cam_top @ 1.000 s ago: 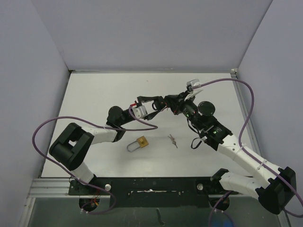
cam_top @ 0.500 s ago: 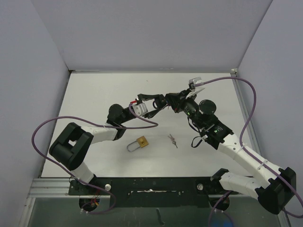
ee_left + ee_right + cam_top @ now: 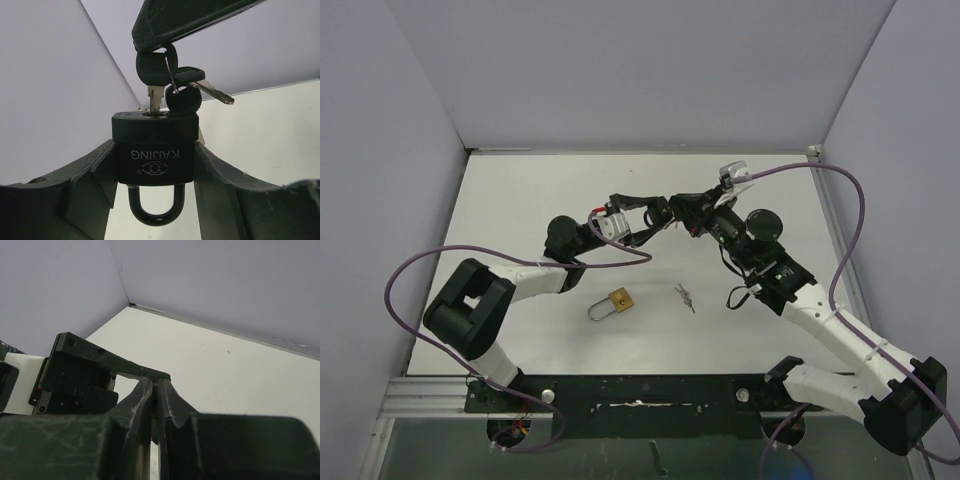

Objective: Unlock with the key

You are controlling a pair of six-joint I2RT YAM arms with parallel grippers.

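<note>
Left gripper (image 3: 155, 167) is clamping the black padlock (image 3: 155, 145) steady while right gripper (image 3: 156, 388) is pinching the inserted key (image 3: 153, 71), ready to turn.

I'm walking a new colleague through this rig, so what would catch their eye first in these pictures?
Mid-table, the left hand clamps a black padlock between its fingers. The right hand pinches a key seated in its keyhole, spare keys dangling from the ring. Lower in the overhead view, a brass padlock and small loose keys lie on the table.
</note>
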